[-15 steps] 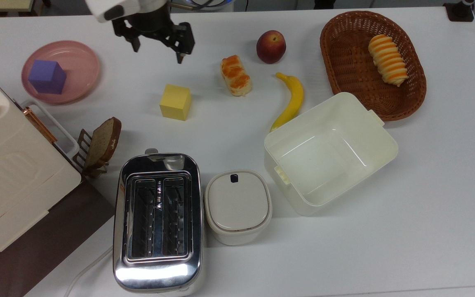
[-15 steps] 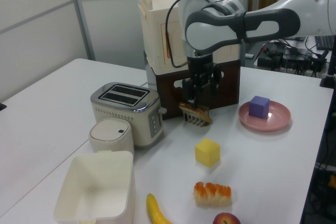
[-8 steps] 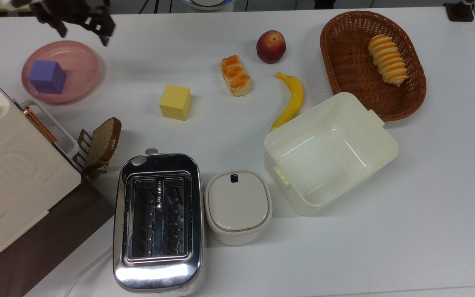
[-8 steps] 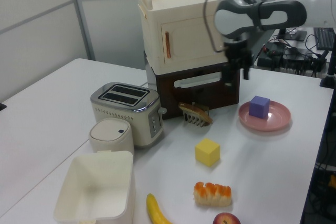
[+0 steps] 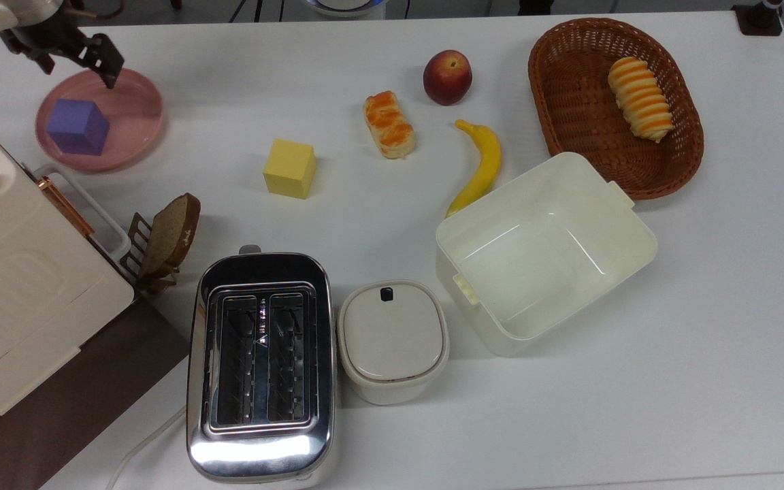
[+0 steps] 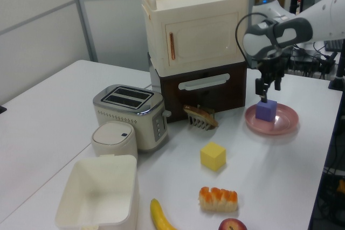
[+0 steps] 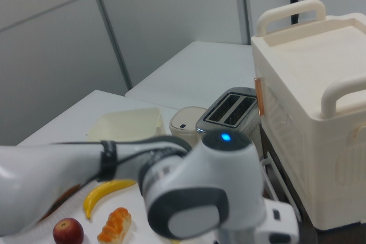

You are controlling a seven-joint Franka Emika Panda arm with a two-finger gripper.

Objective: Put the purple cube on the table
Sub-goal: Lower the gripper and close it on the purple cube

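A: What has changed, starting with the biggest thing?

B: The arm. A second ago it hung over the table (image 5: pixel 378 224) near the yellow cube (image 5: pixel 289 168); now it has swung to the upper left of the top view. The gripper (image 5: pixel 69 62) hovers at the far rim of the pink plate (image 5: pixel 135 116), fingers spread and holding nothing. In the left view it sits at the right of the frame, just above the purple cube (image 6: pixel 266 110).

A: So what does that mean for the task?

B: I'd judge the approach is nearly done and the grasp not yet begun. The cube has not moved.

A: And the cube itself?

B: Small, matte blue-violet, plain faces. It rests on the plate's near half, toward the top view's left, untouched.
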